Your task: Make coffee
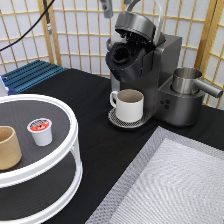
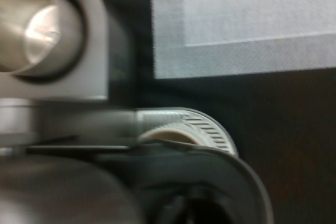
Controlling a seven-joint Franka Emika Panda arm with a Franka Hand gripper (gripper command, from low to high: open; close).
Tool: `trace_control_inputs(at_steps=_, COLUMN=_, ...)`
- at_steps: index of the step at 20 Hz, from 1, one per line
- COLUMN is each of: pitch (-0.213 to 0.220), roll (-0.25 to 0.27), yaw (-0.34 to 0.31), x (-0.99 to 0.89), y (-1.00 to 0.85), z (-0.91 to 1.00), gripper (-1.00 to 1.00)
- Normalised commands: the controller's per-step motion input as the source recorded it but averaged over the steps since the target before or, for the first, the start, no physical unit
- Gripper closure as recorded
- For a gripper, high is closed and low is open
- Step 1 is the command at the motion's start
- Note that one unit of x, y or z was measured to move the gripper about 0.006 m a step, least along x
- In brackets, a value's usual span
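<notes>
The coffee pod [image 1: 40,131], white with a red-orange foil lid, stands on the top tier of a white round rack [image 1: 70,142] at the exterior view's left. The dark coffee machine [image 1: 150,70] stands at the top centre with its lid [image 1: 134,24] raised and its pod chamber [image 1: 121,54] exposed. A white mug [image 1: 129,105] sits on its drip tray [image 1: 116,121]. Only a small grey part of my gripper [image 1: 106,8] shows at the exterior view's top edge, above the machine and far from the pod. The wrist view looks down on the mug rim [image 2: 169,134] and the machine lid [image 2: 112,190].
A tan handleless cup [image 1: 7,147] stands on the rack beside the pod. A metal jug [image 1: 186,80] sits on the machine's right side and also shows in the wrist view [image 2: 34,35]. A grey woven mat [image 1: 175,185] covers the bottom right. A blue rack [image 1: 30,74] lies at the far left.
</notes>
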Motion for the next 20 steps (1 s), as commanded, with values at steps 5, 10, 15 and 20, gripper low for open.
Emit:
trace_control_inputs(at_steps=5, pitch=-0.044, roll=0.003, yaw=-0.233, x=-0.42, y=-0.37, z=-0.18, gripper=-1.00)
trace_control_inputs(at_steps=10, pitch=-0.135, roll=-0.033, yaw=-0.202, x=-0.30, y=-0.44, z=-0.07, gripper=-1.00)
trace_control_inputs(at_steps=15, pitch=-0.189, roll=-0.082, yaw=-0.155, x=-0.35, y=-0.52, z=-0.21, gripper=-1.00)
trace_control_inputs(at_steps=20, pitch=-0.078, roll=-0.054, yaw=-0.217, x=-0.35, y=-0.41, z=-0.16, gripper=-1.00)
